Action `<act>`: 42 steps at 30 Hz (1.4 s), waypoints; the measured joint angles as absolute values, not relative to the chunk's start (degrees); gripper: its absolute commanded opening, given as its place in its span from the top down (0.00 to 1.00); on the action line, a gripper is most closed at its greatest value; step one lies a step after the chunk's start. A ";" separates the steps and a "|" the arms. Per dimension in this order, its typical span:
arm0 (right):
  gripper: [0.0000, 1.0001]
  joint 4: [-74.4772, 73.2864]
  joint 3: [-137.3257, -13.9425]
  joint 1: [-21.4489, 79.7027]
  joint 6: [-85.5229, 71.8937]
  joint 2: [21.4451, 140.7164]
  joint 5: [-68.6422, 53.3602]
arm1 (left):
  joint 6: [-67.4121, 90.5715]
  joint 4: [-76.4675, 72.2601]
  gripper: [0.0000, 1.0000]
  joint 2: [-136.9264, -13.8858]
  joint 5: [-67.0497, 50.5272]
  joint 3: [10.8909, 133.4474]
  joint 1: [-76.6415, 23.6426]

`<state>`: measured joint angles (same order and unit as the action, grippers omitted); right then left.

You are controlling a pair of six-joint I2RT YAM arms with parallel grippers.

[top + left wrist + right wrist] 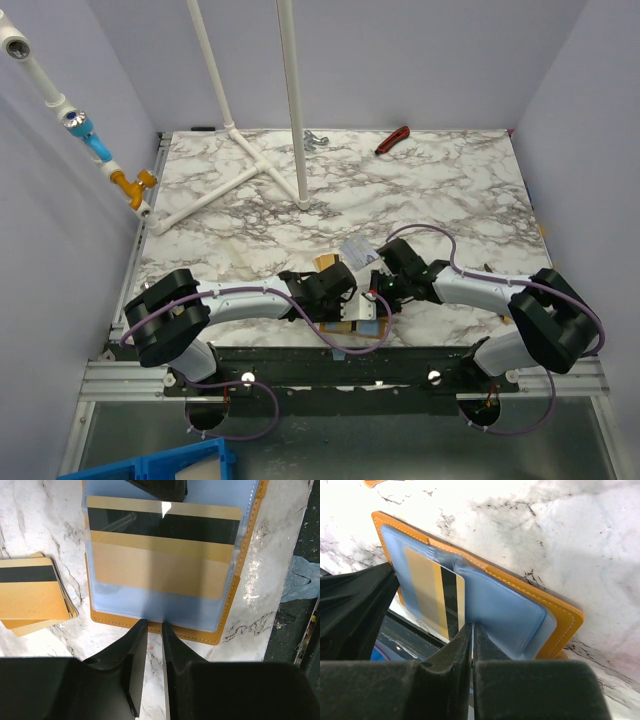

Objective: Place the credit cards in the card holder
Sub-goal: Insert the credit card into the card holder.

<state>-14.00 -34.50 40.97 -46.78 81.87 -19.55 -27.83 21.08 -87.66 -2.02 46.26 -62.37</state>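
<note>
The card holder (227,615) is orange leather with clear blue pockets and lies open at the table's near edge; it also shows in the right wrist view (560,612). A gold-tan credit card (160,570) with a dark stripe sits partly inside a pocket and shows in the right wrist view too (437,597). My right gripper (471,626) is shut, tips against that card's exposed end. My left gripper (155,624) is nearly shut and empty, tips at the holder's near border. A stack of gold cards (30,592) lies beyond the holder. A pale grey-blue card (355,248) lies beyond both grippers.
A white pipe frame (250,165) stands on the far left of the marble table. A red-and-black tool (392,140) and a small metal piece (316,138) lie at the far edge. The black rail (300,580) runs beside the holder.
</note>
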 measured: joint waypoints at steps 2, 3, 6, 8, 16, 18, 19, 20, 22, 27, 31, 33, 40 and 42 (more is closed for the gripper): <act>0.96 -13.43 -34.50 40.97 -46.98 81.97 -19.59 | -27.83 21.06 0.81 -87.66 -2.02 46.26 -62.37; 0.96 -13.08 -34.50 40.97 -47.07 82.08 -19.64 | -27.83 21.06 0.81 -87.66 -2.02 46.26 -62.37; 0.97 -12.23 -34.50 40.99 -47.37 82.52 -19.81 | -27.86 21.06 0.81 -87.66 -2.02 46.26 -62.37; 0.97 -11.57 -34.50 41.25 -47.64 83.07 -19.94 | -27.86 21.06 0.81 -87.66 -2.02 46.26 -62.37; 0.99 -8.64 -35.16 43.99 -49.45 85.38 -20.47 | -28.01 21.21 0.81 -87.66 -1.65 46.26 -62.33; 0.99 -8.58 -35.57 44.64 -49.52 85.76 -20.56 | -28.03 21.23 0.81 -87.66 -1.30 46.24 -62.17; 0.99 -8.51 -35.66 44.82 -49.56 85.82 -20.69 | -28.05 21.23 0.81 -87.66 -1.23 46.24 -62.08; 0.99 -8.40 -35.68 44.93 -49.63 85.84 -20.80 | -28.08 21.21 0.81 -87.66 -1.15 46.24 -62.08; 0.99 -8.29 -35.70 45.04 -49.74 85.84 -20.91 | -28.08 21.19 0.81 -87.66 -1.06 46.22 -62.11; 0.99 -9.54 -36.03 45.01 -49.50 85.41 -20.49 | -28.27 20.97 0.81 -87.53 -1.02 45.98 -62.11; 0.99 -10.31 -35.73 44.86 -49.43 83.72 -20.18 | -28.40 20.45 0.81 -87.20 -0.99 45.52 -62.11; 0.99 -10.24 -35.51 44.80 -49.47 83.68 -20.32 | -28.47 20.45 0.81 -87.18 -0.95 45.50 -62.11; 0.99 -7.46 -35.48 44.66 -49.52 86.76 -23.14 | -28.49 20.45 0.81 -87.18 -0.93 45.50 -62.11; 0.99 -6.87 -35.66 44.60 -49.52 87.39 -23.88 | -28.47 20.43 0.81 -87.18 -0.93 45.50 -62.11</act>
<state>-6.87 -35.66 44.60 -49.52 87.39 -23.88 -28.47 20.43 -87.18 -0.93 45.50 -62.11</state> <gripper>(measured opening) 0.006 0.190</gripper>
